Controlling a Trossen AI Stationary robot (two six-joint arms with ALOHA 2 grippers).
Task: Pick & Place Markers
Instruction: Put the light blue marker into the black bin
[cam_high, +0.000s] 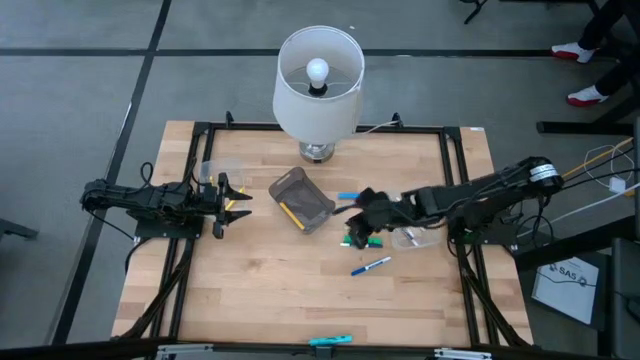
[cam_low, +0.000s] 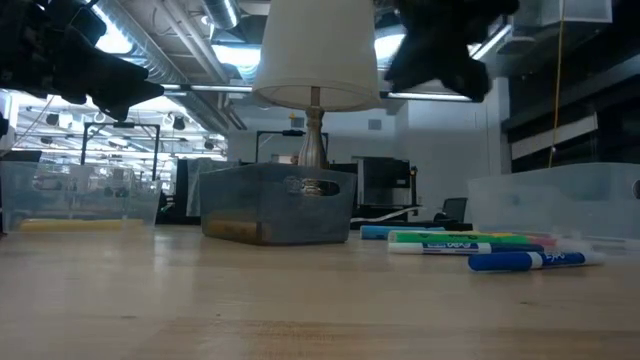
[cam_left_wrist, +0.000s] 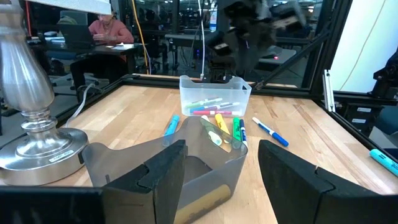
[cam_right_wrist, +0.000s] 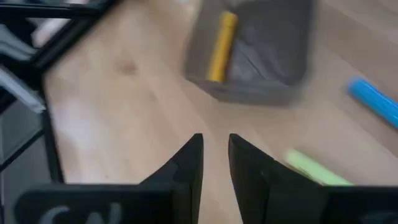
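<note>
A grey bin (cam_high: 300, 198) stands mid-table with a yellow marker (cam_right_wrist: 221, 46) lying inside it. Loose markers lie on the wood to its right: a cyan one (cam_high: 348, 195), green ones (cam_high: 360, 240) and a blue one (cam_high: 372, 265). My right gripper (cam_right_wrist: 216, 152) hangs above the table between the bin and these markers, slanting down. Its fingers stand a narrow gap apart with nothing between them. My left gripper (cam_left_wrist: 221, 171) waits open at the table's left, level and pointing at the bin (cam_left_wrist: 186, 168), apart from it.
A white-shaded lamp (cam_high: 318, 90) stands at the far middle. A clear tub (cam_left_wrist: 214, 99) holding several markers sits right of the loose ones, under the right arm. Another clear tub (cam_high: 218, 170) is by the left gripper. A teal marker (cam_high: 330, 341) lies at the near edge.
</note>
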